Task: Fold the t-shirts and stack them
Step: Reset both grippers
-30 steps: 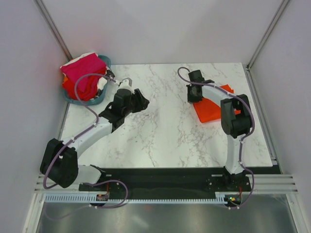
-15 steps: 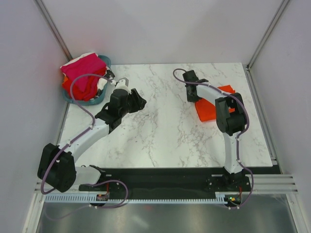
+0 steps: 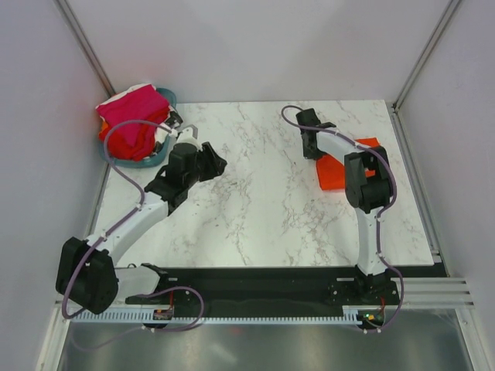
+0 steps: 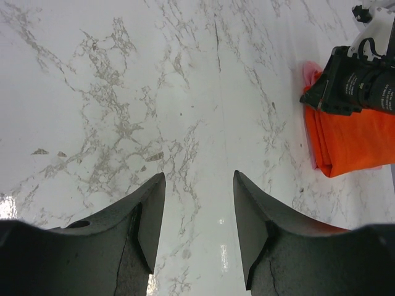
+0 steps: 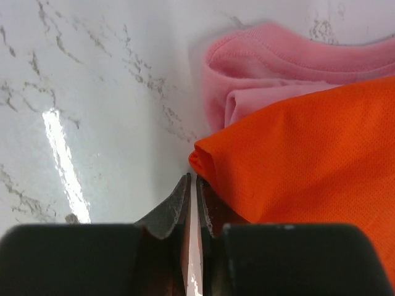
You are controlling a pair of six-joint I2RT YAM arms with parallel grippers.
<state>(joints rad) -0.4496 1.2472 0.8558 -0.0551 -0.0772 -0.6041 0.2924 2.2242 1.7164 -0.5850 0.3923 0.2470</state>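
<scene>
Left hand (image 4: 199, 179) open and empty, hanging over bare table (image 3: 263, 209). Right hand (image 5: 192, 180) closed on nothing, tips at a corner of the folded orange shirt (image 5: 308, 160), which is stacked on the folded pink shirt (image 5: 265, 55) at table right. Looks between shirts: next grab needs one from the rumpled pile (image 3: 133, 117) in the teal basket (image 3: 168, 96), far left.

Bare marble table (image 4: 123, 92) lies open between and ahead of the left gripper's (image 4: 199, 175) parted jaws, while orange t-shirt (image 5: 308, 160) and pink t-shirt (image 5: 265, 61) crowd the right gripper's (image 5: 192, 179) right side.
</scene>
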